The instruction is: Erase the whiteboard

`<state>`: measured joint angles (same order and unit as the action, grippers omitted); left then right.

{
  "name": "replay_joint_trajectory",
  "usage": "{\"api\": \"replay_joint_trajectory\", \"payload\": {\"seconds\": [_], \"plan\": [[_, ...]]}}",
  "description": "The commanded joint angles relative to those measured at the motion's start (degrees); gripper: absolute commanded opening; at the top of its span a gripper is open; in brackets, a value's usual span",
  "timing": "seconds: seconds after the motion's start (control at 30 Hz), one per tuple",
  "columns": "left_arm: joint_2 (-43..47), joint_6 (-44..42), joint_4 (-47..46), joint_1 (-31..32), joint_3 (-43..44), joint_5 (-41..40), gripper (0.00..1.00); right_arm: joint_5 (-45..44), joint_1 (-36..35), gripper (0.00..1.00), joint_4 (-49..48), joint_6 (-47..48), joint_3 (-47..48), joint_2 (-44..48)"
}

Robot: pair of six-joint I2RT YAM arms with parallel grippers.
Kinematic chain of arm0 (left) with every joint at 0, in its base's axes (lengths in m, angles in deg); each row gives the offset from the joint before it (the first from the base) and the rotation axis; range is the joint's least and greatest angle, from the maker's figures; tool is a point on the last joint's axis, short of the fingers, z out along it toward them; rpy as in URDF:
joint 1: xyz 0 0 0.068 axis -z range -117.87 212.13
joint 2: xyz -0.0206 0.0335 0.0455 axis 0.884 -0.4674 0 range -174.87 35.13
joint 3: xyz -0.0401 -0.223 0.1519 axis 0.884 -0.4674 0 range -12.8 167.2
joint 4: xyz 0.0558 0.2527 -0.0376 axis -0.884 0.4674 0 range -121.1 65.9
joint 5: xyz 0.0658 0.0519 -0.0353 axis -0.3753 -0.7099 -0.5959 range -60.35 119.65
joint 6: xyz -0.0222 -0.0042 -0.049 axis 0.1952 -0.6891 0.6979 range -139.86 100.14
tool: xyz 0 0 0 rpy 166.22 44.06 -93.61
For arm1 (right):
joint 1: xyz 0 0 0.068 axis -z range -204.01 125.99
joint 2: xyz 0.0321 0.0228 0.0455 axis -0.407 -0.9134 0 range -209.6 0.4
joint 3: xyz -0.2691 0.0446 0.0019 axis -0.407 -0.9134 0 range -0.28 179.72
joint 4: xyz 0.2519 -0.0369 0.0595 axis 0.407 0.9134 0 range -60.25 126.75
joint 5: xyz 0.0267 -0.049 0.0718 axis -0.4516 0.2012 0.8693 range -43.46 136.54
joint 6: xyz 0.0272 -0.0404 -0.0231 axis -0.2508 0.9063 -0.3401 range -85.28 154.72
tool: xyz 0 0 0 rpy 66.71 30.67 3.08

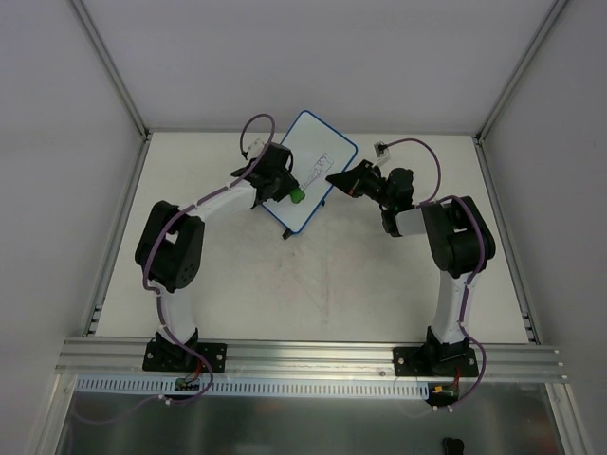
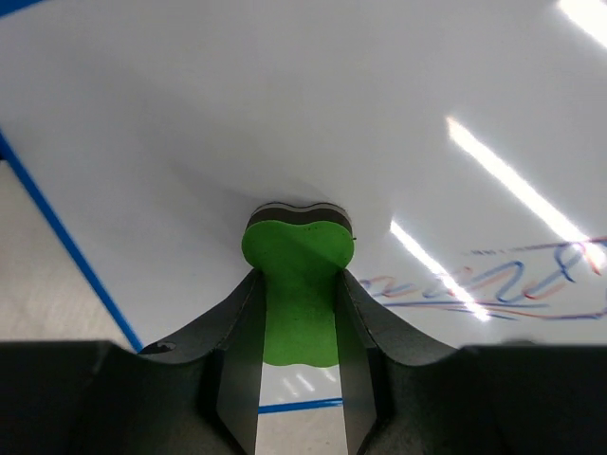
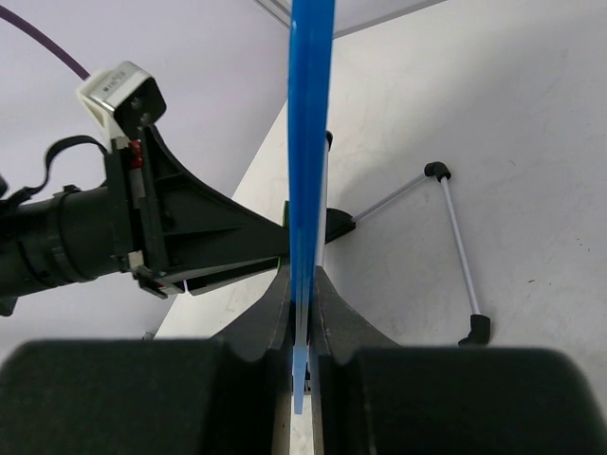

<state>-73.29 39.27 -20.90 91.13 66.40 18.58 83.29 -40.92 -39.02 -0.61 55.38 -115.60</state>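
Note:
The whiteboard [image 1: 311, 156], white with a thin blue rim, stands tilted at the back middle of the table. Dark scribbles [image 1: 319, 169] mark its right part and show in the left wrist view [image 2: 493, 280]. My left gripper [image 1: 290, 194] is shut on a green eraser [image 2: 298, 284] whose dark felt face presses against the white board surface [image 2: 237, 123], left of the scribbles. My right gripper [image 1: 340, 180] is shut on the board's right blue edge [image 3: 309, 142], holding it edge-on between the fingers. The left gripper shows beyond the board in the right wrist view [image 3: 180, 227].
The board's wire stand with black feet [image 3: 455, 237] rests on the table behind it. The enclosure's white walls and metal frame posts [image 1: 109, 66] ring the table. An aluminium rail [image 1: 313, 355] runs along the near edge.

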Motion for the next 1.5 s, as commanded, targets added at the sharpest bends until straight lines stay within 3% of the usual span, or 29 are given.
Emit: {"api": "replay_joint_trajectory", "payload": {"seconds": [0.0, 0.37, 0.73, 0.87, 1.23, 1.47], "plan": [[-4.43, 0.90, -2.73, 3.97, 3.94, 6.05, 0.00, 2.80, -1.64, 0.00, -4.88, 2.55, 0.33, 1.13], [-7.86, -1.30, -2.64, 3.97, 12.56, 7.65, 0.00, 2.36, -1.64, 0.00, -4.88, 3.34, 0.06, 1.40], [-2.32, -0.43, -2.46, 2.21, -4.91, 5.62, 0.00, 2.80, -1.81, 0.00, -4.79, 3.43, 0.15, 1.48], [-0.92, -0.42, -2.46, 1.68, -6.96, 5.18, 0.00, 2.89, -1.90, 0.00, -4.79, 3.51, 0.06, 1.66], [-7.41, -9.55, -2.20, 1.50, 12.18, 10.54, 0.00, 3.06, -1.99, 0.00, -4.70, 4.74, -0.55, 2.36], [-9.26, -9.83, -1.93, 1.33, 18.09, 10.89, 0.00, 3.50, -2.43, 0.00, -4.62, 5.19, -0.29, 2.36]]}}
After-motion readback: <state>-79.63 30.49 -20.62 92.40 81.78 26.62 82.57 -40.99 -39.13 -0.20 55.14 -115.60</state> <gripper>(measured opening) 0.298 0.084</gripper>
